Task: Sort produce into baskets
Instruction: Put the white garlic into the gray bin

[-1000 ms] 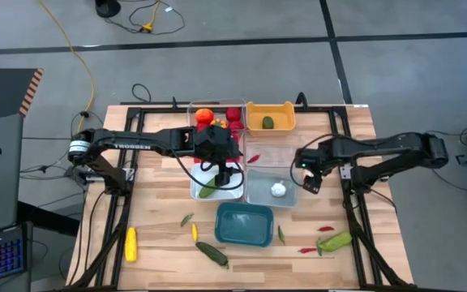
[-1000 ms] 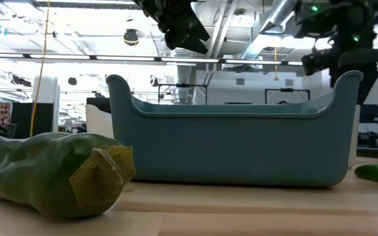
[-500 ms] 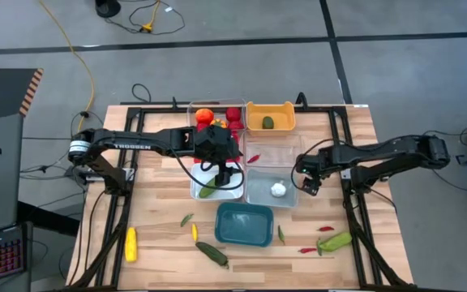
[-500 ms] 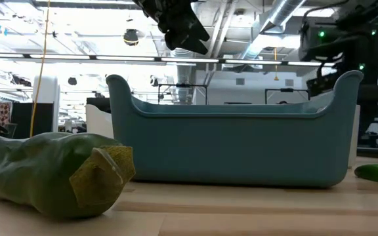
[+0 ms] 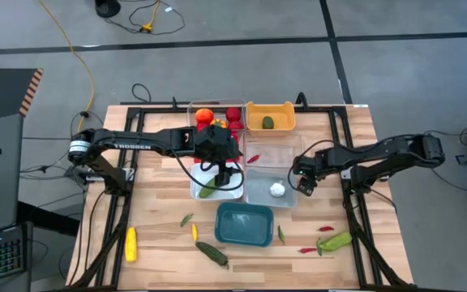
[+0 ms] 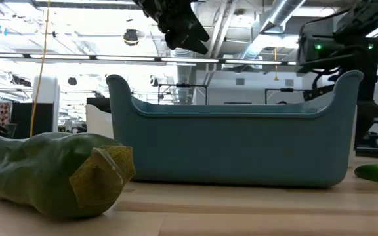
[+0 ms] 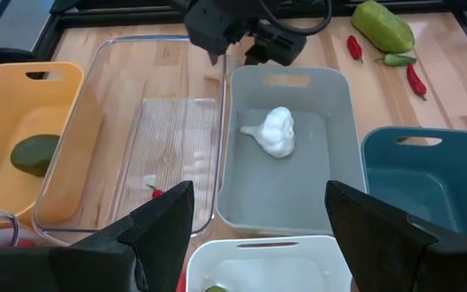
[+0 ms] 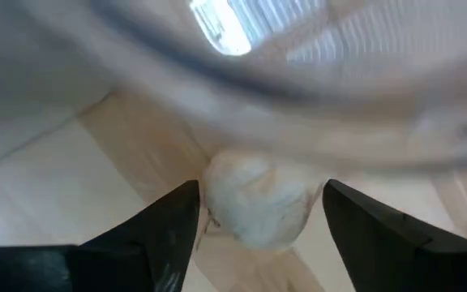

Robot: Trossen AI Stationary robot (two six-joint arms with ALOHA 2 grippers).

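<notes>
Garlic [image 5: 277, 189]: lies inside grey tray [image 5: 256, 193], near its middle, loose on the floor, touched by nothing. Looks plump and nearly round, with a short pointed tip; long axis seems to run from the bulb toward that tip, flat on the tray floor, tip aimed at the clear tray [image 5: 270, 150] next to the grey tray. Hard to be sure of more than that.

Right gripper [image 5: 302, 180]: hangs at the grey tray's wall, on the side away from the white tray [image 5: 235, 193], fingers apart and holding nothing; in its own wrist view shows another pale, roundish thing framed between the two fingers but not pinched.

Left gripper [image 5: 227, 174]: waits over the white tray beside the grey tray, fingers apart, empty.

Risks, as judged from here:
- Could catch a finger on the grey tray's wall if lowered from this spot, shoving or tipping the light tray into its neighbours.
- Could squirt the garlic sideways if squeezed off-centre, being rounded and smooth.
- Could clamp on the thin tip instead of the bulb and lose it on the lift.
- Might crowd the left gripper, both arms working close to the grey tray.
</notes>
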